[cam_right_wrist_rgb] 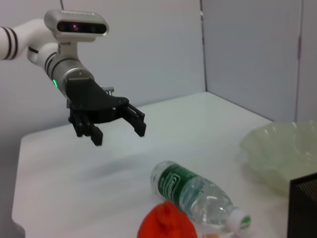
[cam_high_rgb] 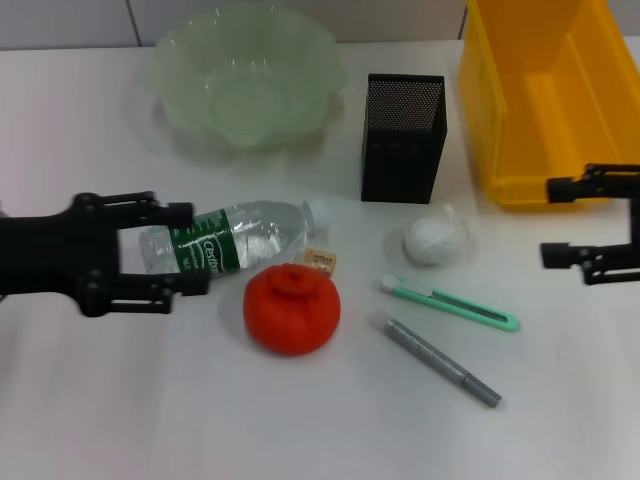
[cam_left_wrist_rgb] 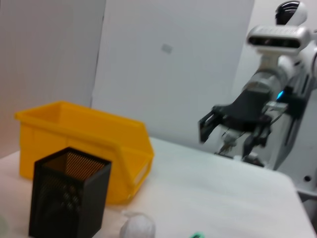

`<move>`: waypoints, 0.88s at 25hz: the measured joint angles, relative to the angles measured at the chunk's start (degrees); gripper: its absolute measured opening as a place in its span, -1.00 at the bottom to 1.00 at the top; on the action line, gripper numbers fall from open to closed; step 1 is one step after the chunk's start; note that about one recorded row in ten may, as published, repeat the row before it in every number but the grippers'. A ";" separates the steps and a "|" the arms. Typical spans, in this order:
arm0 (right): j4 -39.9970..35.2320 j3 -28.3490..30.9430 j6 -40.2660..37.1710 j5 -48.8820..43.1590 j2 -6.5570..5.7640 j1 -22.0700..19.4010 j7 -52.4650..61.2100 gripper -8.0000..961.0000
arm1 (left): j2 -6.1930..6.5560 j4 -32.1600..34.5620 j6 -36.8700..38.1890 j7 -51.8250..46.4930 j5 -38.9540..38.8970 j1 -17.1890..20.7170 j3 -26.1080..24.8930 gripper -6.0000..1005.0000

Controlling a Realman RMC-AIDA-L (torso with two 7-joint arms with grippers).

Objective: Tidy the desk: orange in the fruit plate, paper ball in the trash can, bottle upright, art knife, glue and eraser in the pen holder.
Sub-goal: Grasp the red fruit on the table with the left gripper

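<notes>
A clear bottle with a green label lies on its side, cap pointing right. My left gripper is open at the bottle's base end; the right wrist view shows this gripper hovering above the table, apart from the bottle. The orange sits just in front of the bottle, with a small eraser beside it. A paper ball, a green art knife and a grey glue stick lie to the right. My right gripper hangs open at the far right, holding nothing.
The pale green fruit plate stands at the back, the black mesh pen holder right of it. The yellow trash can is at the back right, just behind my right gripper. Bare white table lies along the front edge.
</notes>
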 joint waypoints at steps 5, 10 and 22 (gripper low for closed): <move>-4.52 0.27 -2.42 -1.26 -0.81 0.01 3.66 0.61 | -2.58 0.43 -6.09 0.02 2.47 -0.68 2.43 0.49; -5.88 -0.05 -4.69 -2.33 -1.18 0.92 5.44 0.61 | -2.86 -5.33 -13.88 0.57 2.13 -2.84 6.27 0.47; -6.02 -0.38 -4.64 -3.55 -1.08 2.04 6.98 0.61 | -3.35 -14.44 -24.59 7.22 -0.21 -6.56 16.18 0.41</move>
